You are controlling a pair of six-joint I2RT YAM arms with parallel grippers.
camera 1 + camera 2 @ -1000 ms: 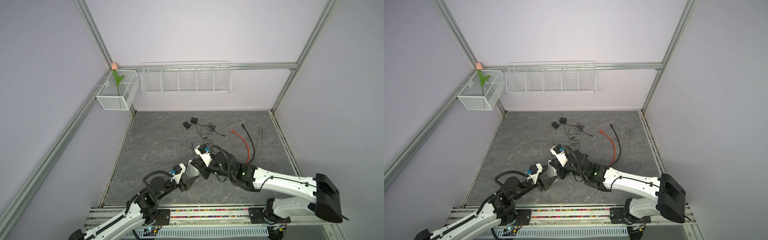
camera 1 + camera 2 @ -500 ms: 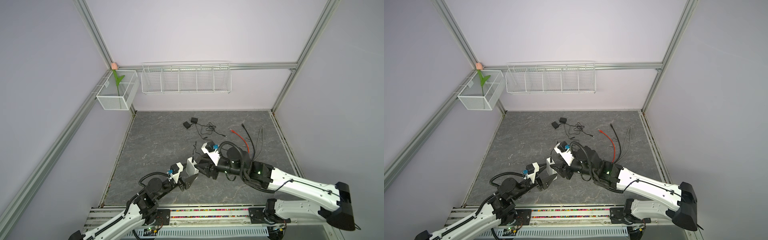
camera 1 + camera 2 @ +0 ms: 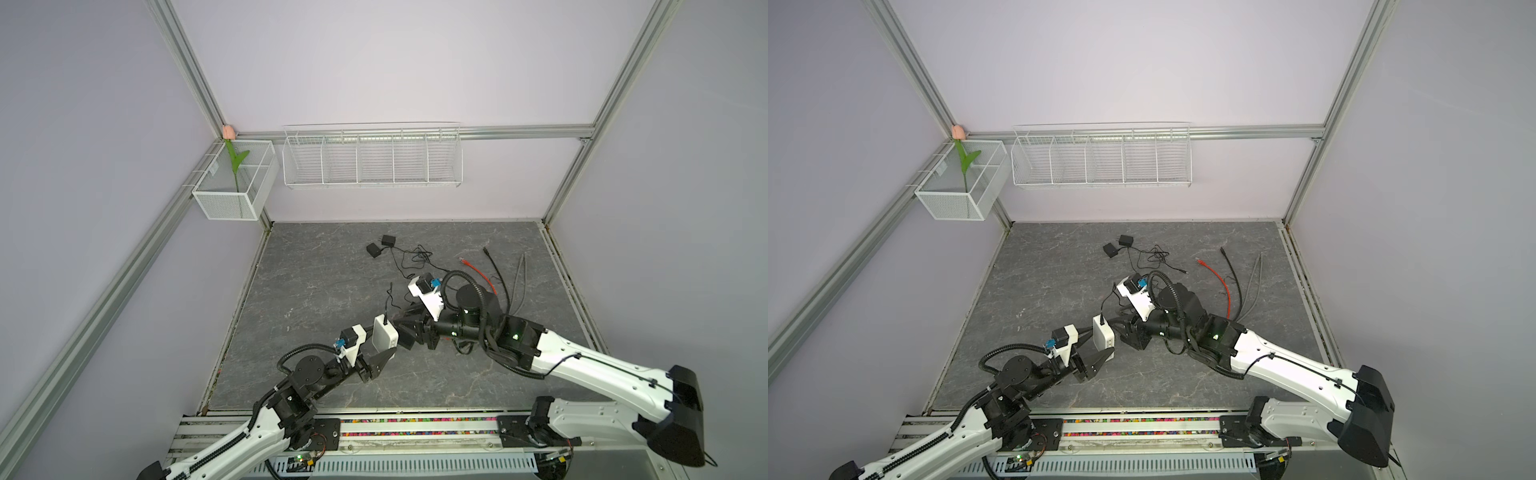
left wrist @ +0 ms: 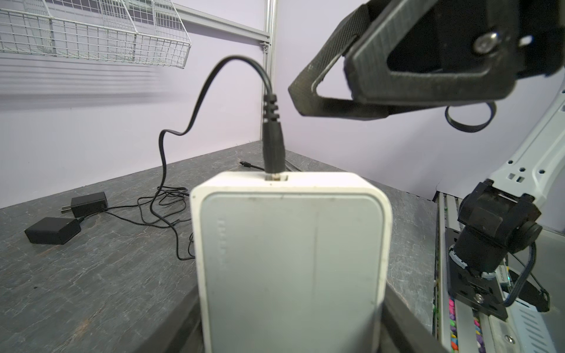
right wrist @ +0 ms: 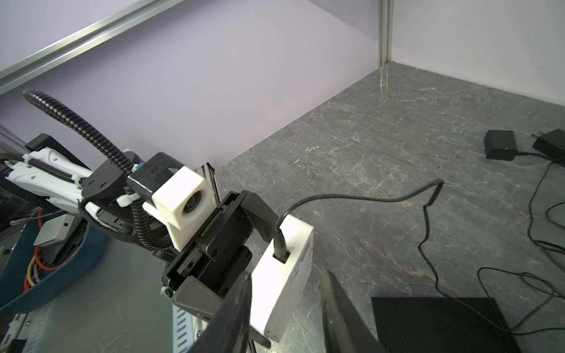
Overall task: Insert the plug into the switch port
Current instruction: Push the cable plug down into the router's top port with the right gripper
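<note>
The left arm point(image 3: 249, 451) and right arm point(image 3: 602, 370) have white shells and black joints, on black plates at the slotted metal rail point(image 3: 415, 440). Farther from the rail, ribbed black hoses point(image 3: 299, 349) loop beside white camera blocks point(image 3: 351, 351). The right gripper point(image 4: 319, 78) is black, with a silver screw point(image 4: 486, 42).

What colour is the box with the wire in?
The switch is white, clearest in the left wrist view.

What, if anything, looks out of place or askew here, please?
The black plug sits straight in the white switch, but a sliver of bare metal shows at the port, so it may not be fully seated. Nothing else stands out.
</note>
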